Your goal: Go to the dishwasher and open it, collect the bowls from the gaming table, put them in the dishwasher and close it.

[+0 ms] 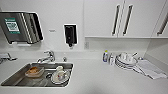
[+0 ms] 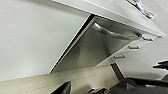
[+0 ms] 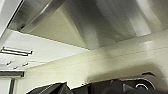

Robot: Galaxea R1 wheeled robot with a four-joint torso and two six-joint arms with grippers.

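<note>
- Robot stands at the kitchen table (image 1: 100, 77), a white counter. Head view looks down on the sink (image 1: 15, 77) at the near left, with a plastic container (image 1: 34, 71) and a plate with cups (image 1: 59, 76) in it.
- Farther right on the table: a stack of plates (image 1: 125, 63), small bottles (image 1: 106, 56), a folded cloth (image 1: 150, 70). White wall cupboards (image 1: 105, 17) above; a paper-towel dispenser (image 1: 20, 26) and a soap dispenser (image 1: 70, 33) on the far wall.
- The dishwasher (image 2: 95, 47) sits below the table edge, seen in both wrist views: brushed steel front next to a white cabinet panel (image 2: 32, 37).
- Its door is flush with the cabinet line, with a dark seam along one side, so it looks shut. Judgement: the opening step has not begun yet.
- The bar handle (image 2: 115, 33) runs horizontally along the door's top edge; that is the long axis of the handle. The steel face points out toward the robot and slightly down, by my reading.
- Left claw, right claw: dark parts at the picture edges; apart or together, cannot tell. Neither is plainly touching the handle.
- Left to do, as judged: door down, bowls fetched from the gaming table, loaded, door closed.
</note>
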